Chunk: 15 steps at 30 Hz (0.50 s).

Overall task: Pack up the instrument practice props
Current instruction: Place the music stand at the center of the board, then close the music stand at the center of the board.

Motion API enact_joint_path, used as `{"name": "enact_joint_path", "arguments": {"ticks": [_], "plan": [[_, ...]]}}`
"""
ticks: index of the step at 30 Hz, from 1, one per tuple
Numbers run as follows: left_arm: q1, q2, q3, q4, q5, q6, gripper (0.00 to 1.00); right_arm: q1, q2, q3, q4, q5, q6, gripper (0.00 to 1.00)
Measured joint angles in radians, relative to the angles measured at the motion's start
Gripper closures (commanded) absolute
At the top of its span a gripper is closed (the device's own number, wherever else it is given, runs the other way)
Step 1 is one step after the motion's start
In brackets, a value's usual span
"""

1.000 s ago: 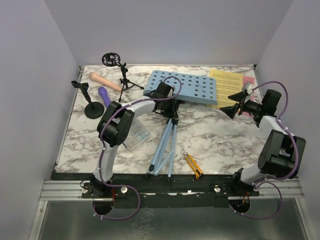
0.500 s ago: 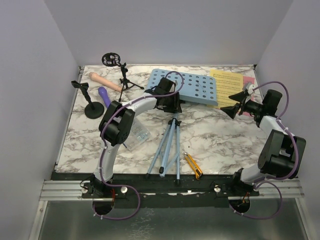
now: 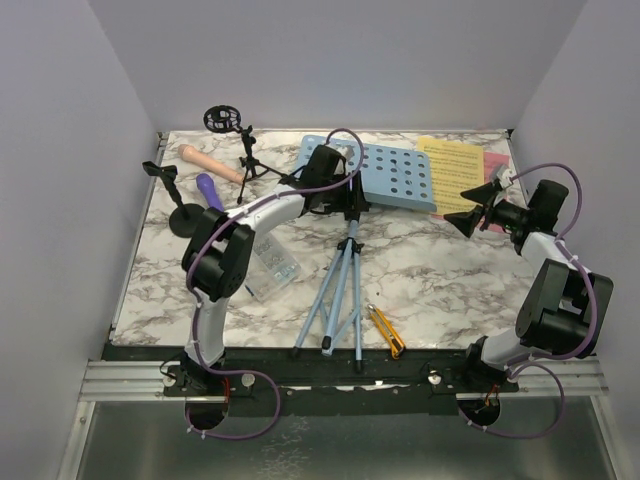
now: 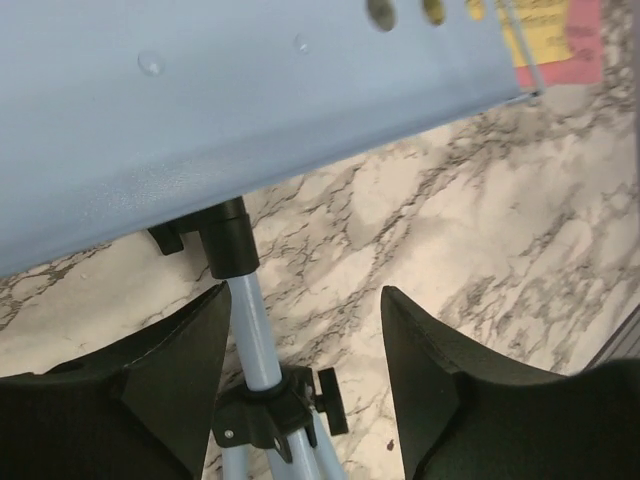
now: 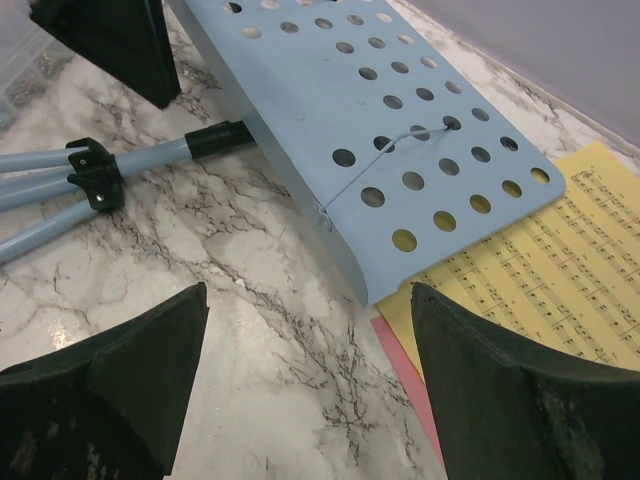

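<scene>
The light-blue music rack [image 3: 385, 175] lies flat at the back centre, its tripod legs [image 3: 338, 290] spread toward the near edge. My left gripper [image 3: 335, 198] hovers over the rack's pole [image 4: 250, 330], open; the pole runs close by the left finger and clear of the right one [image 4: 303, 295]. Yellow [image 3: 458, 170] and pink [image 3: 492, 165] sheet-music pages lie partly under the rack's right end. My right gripper [image 3: 478, 208] hangs open above bare marble beside them [image 5: 308, 300]. Beige [image 3: 208, 163] and purple [image 3: 209, 190] microphones lie at back left with two black mic mounts [image 3: 180, 205] [image 3: 240, 145].
A clear plastic box of small parts [image 3: 272, 265] sits by the left arm's elbow. A yellow-and-black utility knife [image 3: 385, 331] lies near the front edge, right of the tripod feet. Grey walls close in the table at the back and both sides.
My left gripper has opened and let go of the rack's pole, moving slightly back. The tripod legs have swung rightward and spread apart. The right arm has stayed still.
</scene>
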Motion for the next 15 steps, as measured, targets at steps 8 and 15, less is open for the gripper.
{"name": "enact_joint_path", "arguments": {"ticks": [8, 15], "plan": [[0.006, -0.229, -0.132, 0.073, 0.002, 0.019, 0.37, -0.007, 0.000, 0.000, 0.005, -0.005, 0.008, 0.14], [0.006, -0.401, -0.373, 0.088, 0.041, 0.008, 0.39, -0.010, 0.000, 0.000, 0.005, -0.008, 0.009, 0.14]]}}
